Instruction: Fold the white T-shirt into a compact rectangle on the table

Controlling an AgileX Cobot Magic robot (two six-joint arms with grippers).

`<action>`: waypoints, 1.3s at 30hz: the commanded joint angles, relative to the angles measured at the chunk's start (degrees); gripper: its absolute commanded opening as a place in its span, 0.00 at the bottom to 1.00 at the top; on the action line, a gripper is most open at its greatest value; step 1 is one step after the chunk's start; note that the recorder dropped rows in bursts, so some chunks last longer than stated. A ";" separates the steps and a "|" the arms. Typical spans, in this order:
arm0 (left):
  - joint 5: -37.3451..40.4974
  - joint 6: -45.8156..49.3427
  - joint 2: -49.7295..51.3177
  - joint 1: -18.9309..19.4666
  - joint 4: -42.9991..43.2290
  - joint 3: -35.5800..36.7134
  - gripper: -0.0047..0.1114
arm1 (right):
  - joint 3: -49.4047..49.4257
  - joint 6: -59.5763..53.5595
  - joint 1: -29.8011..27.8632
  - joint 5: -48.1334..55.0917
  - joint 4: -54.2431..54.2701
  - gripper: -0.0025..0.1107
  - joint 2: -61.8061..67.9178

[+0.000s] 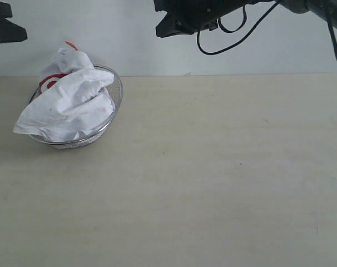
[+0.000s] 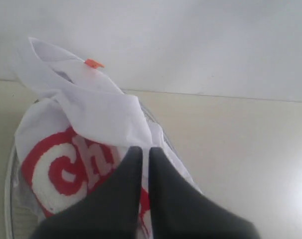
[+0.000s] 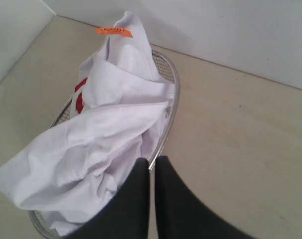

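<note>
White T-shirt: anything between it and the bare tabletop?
Yes: the white T-shirt sits bunched in the wire-mesh bowl, whose rim it must clear to reach the table. Nothing visible blocks the left gripper or right gripper.

T-shirt (image 1: 74, 105) in bowl (image 1: 119, 89) on table (image 1: 213, 183), far left

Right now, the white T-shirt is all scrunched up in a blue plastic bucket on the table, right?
Not quite. The white T-shirt is scrunched up on the table, but it sits in a silver wire-mesh bowl, not a blue plastic bucket. The exterior view shows this.
</note>
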 commanded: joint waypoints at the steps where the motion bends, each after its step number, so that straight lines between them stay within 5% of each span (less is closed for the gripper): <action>1: 3.53 -1.04 4.71 -0.03 -0.71 -5.85 0.27 | -0.48 4.22 -0.12 3.96 -4.21 0.02 -0.36; 2: 4.68 -1.40 6.48 -0.03 -0.71 -7.64 0.41 | -0.48 5.20 -0.12 3.71 -8.47 0.02 -0.69; 4: 3.90 -4.47 9.19 -0.64 3.42 -10.41 0.47 | -0.48 5.08 -0.74 5.38 -9.87 0.02 -1.65; 14: 5.27 -12.40 21.73 -7.62 9.88 -23.11 0.46 | -0.48 6.67 -2.80 13.06 -11.60 0.02 -4.25; 24: 5.86 -24.29 24.79 -9.09 16.99 -27.13 0.64 | -0.48 6.67 -2.80 13.06 -12.95 0.02 -4.25; 39: 1.33 -28.64 31.88 -12.32 19.39 -35.09 0.59 | -0.48 6.89 -2.80 13.04 -12.48 0.02 -4.25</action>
